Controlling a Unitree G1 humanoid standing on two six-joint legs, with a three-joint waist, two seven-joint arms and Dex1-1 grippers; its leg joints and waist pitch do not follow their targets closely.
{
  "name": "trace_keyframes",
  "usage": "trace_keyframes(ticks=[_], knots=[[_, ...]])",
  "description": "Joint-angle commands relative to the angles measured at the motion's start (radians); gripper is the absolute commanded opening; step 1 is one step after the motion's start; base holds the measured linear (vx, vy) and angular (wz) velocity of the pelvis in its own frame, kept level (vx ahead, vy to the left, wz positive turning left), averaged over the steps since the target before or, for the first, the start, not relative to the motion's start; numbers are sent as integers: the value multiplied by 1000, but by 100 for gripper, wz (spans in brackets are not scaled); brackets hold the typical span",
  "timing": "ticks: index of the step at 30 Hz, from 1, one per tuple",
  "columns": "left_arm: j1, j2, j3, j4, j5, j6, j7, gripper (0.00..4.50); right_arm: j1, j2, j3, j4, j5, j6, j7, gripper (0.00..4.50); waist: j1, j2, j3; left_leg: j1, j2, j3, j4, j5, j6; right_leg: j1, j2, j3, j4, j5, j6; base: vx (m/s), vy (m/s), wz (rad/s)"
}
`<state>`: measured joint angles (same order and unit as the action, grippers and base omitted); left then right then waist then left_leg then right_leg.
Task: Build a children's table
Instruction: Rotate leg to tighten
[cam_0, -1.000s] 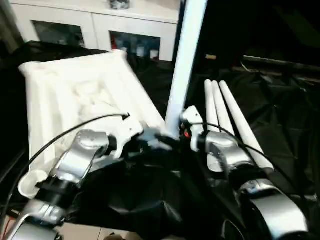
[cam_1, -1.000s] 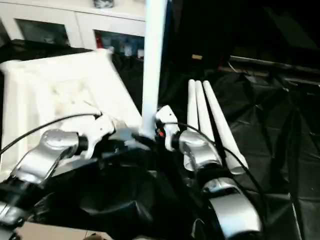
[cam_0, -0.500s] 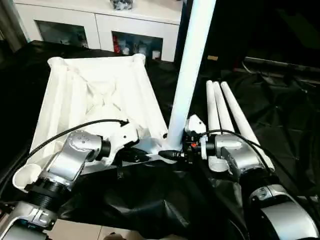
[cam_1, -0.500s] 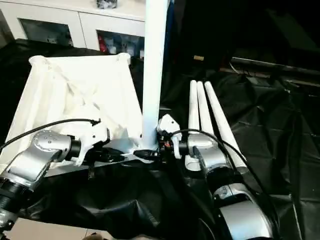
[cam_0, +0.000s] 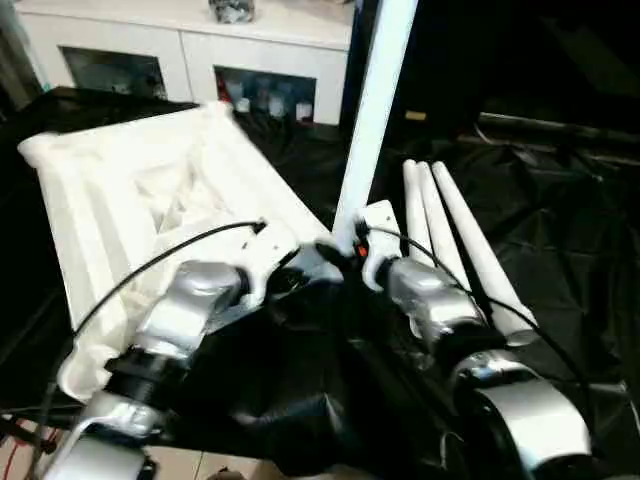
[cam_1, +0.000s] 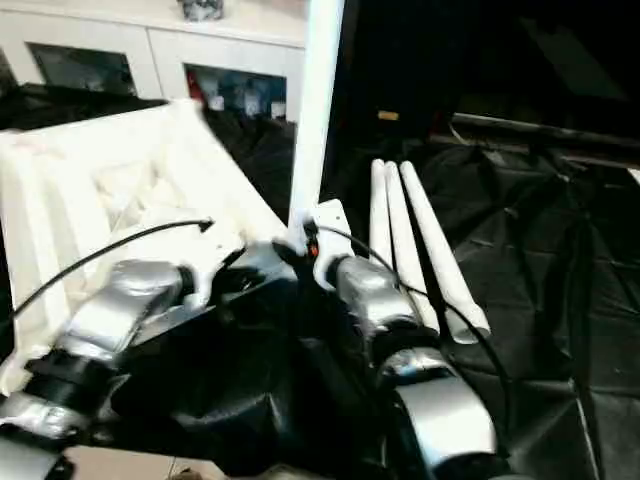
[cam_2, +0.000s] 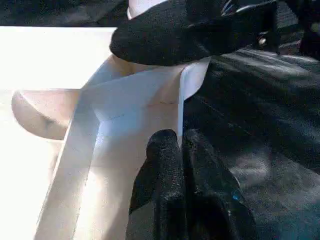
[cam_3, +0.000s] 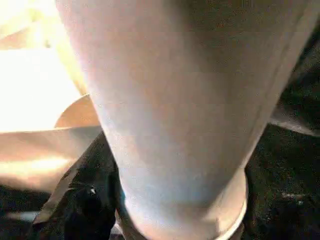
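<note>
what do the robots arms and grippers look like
Both forearms are rounded, glossy silver shells with black joint rings: the left arm and the right arm. Each wrist carries a white block, and a thin black cable loops over each forearm to it. The right one shows a small red mark. The left gripper has two thick, matte black, rounded fingers.

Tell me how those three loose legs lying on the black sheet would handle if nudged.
The three loose legs look round and tapered, so they would probably roll, curving rather than going straight. Smooth white plastic tubes: likely light, stiff and a bit slippery. The crinkled black sheet may slow them.
</note>
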<state>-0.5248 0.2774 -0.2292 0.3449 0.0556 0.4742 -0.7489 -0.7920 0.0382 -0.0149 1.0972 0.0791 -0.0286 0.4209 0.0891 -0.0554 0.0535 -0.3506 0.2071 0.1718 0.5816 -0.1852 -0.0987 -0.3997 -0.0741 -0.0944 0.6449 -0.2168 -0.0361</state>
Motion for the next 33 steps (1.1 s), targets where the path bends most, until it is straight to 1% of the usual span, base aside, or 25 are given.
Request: trace_keyframes(ticks=[1,2,3,5,6,8,10,12,13,14,15,16,17,18,19,20,21,22,23,25,26,27,28,29,33], knots=[[-24,-47,19,-2,-14,-5,60,0,8,64,37,48,-21,16,14,272,3,7,-65,-3,26,-3,-60,-90,26,58,-76,66,-76,-60,-183,0,0,0],[-20,-44,8,-12,-9,-9,46,0,3,80,24,51,-4,15,49,272,3,6,-64,-5,26,-3,-61,-93,32,59,-75,65,-77,-59,-186,0,0,0],[-20,-44,8,-12,-9,-9,46,0,3,80,24,51,-4,15,49,307,3,7,-63,-5,26,-3,-61,-100,34,59,-76,66,-78,-67,-186,0,0,0],[-5,-26,-2,-34,-14,-23,16,0,-5,78,15,54,-4,8,83,344,3,7,-62,-2,28,-4,-63,-126,32,57,-79,65,-83,-109,-181,0,0,0],[2,-16,-5,-44,-19,-33,2,0,-8,71,20,56,-11,-1,97,344,3,8,-62,-3,29,-4,-63,-127,31,58,-79,66,-83,-110,-181,0,0,0],[13,4,-11,-57,-28,-54,-30,0,-5,50,40,46,-23,-17,140,362,1,8,-61,-4,29,-5,-64,-133,32,58,-79,65,-84,-119,-180,0,0,0],[25,32,-19,-73,-40,-76,-81,0,11,20,73,16,-31,-38,241,362,-1,8,-62,-6,29,-4,-62,-128,38,60,-78,66,-82,-105,-184,0,0,0],[33,56,-22,-84,-53,-92,-132,0,31,-10,99,-19,-31,-57,345,362,-1,7,-62,-9,29,-4,-61,-117,53,61,-79,66,-80,-85,-190,0,0,0],[35,63,-23,-86,-57,-99,-149,0,38,-19,104,-30,-32,-65,380,362,1,8,-62,-5,30,-3,-60,-113,58,59,-78,66,-79,-76,-198,0,0,0],[38,76,-26,-88,-63,-104,-176,0,49,-34,114,-49,-31,-70,430,362,2,10,-61,-5,30,-4,-61,-112,63,59,-76,65,-79,-73,-201,0,0,0],[42,90,-28,-91,-70,-114,-205,0,61,-50,123,-68,-31,-77,479,362,3,9,-61,-4,31,-3,-60,-112,63,59,-77,66,-79,-70,-203,0,0,0],[46,104,-31,-95,-80,-127,-237,0,74,-68,135,-88,-31,-84,532,362,4,11,-61,-4,30,-4,-60,-117,65,61,-78,65,-79,-73,-207,0,0,0],[53,118,-34,-102,-93,-139,-273,0,90,-86,149,-112,-32,-91,588,362,4,9,-61,-5,31,-4,-60,-119,70,62,-78,66,-78,-67,-209,0,0,0],[55,122,-35,-104,-96,-142,-281,0,93,-90,152,-118,-32,-93,601,362,3,9,-61,-6,32,-4,-61,-120,71,61,-78,65,-78,-68,-211,0,0,0],[58,126,-36,-108,-101,-147,-294,0,99,-97,157,-127,-33,-96,620,362,3,9,-61,-4,32,-4,-61,-122,69,60,-78,65,-78,-72,-215,0,0,0],[68,151,-43,-124,-118,-145,-348,0,125,-128,179,-169,-24,-91,698,362,4,12,-61,-3,32,-5,-60,-123,71,60,-78,65,-77,-72,-221,0,0,0],[72,164,-48,-129,-121,-149,-369,0,138,-144,190,-192,-17,-82,737,362,5,10,-60,-3,32,-4,-60,-124,74,61,-77,65,-79,-72,-219,0,0,0],[74,174,-53,-132,-122,-151,-383,0,148,-156,197,-210,-11,-75,766,362,8,12,-60,-3,33,-3,-60,-124,78,59,-76,66,-78,-65,-221,0,0,0],[74,174,-53,-132,-122,-151,-383,0,148,-156,197,-210,-11,-75,766,362,8,11,-60,-2,34,-3,-60,-127,76,60,-75,65,-77,-68,-222,0,0,0],[75,189,-60,-128,-112,-158,-394,0,170,-183,217,-252,-8,-60,820,362,12,12,-58,0,35,-3,-62,-142,70,57,-76,65,-81,-95,-221,0,0,0],[75,198,-63,-128,-110,-156,-410,0,186,-197,226,-283,-1,-38,855,362,14,14,-57,2,35,-4,-62,-146,67,57,-76,65,-83,-105,-218,0,0,0],[75,201,-64,-129,-110,-155,-415,0,190,-200,228,-293,2,-30,865,362,17,12,-57,2,35,-3,-62,-150,65,57,-75,66,-82,-108,-213,0,0,0],[77,207,-65,-136,-120,-151,-441,0,202,-203,225,-319,18,-4,891,348,18,13,-58,1,34,-4,-63,-152,61,58,-75,65,-82,-116,-210,0,0,0],[78,211,-67,-140,-122,-150,-452,0,206,-204,225,-330,24,7,901,348,19,12,-58,0,34,-4,-62,-151,59,58,-75,66,-83,-119,-207,0,0,0],[80,215,-67,-143,-124,-151,-462,0,210,-202,223,-345,29,26,903,313,20,12,-59,0,34,-5,-63,-149,50,57,-78,66,-84,-126,-208,0,0,0]])
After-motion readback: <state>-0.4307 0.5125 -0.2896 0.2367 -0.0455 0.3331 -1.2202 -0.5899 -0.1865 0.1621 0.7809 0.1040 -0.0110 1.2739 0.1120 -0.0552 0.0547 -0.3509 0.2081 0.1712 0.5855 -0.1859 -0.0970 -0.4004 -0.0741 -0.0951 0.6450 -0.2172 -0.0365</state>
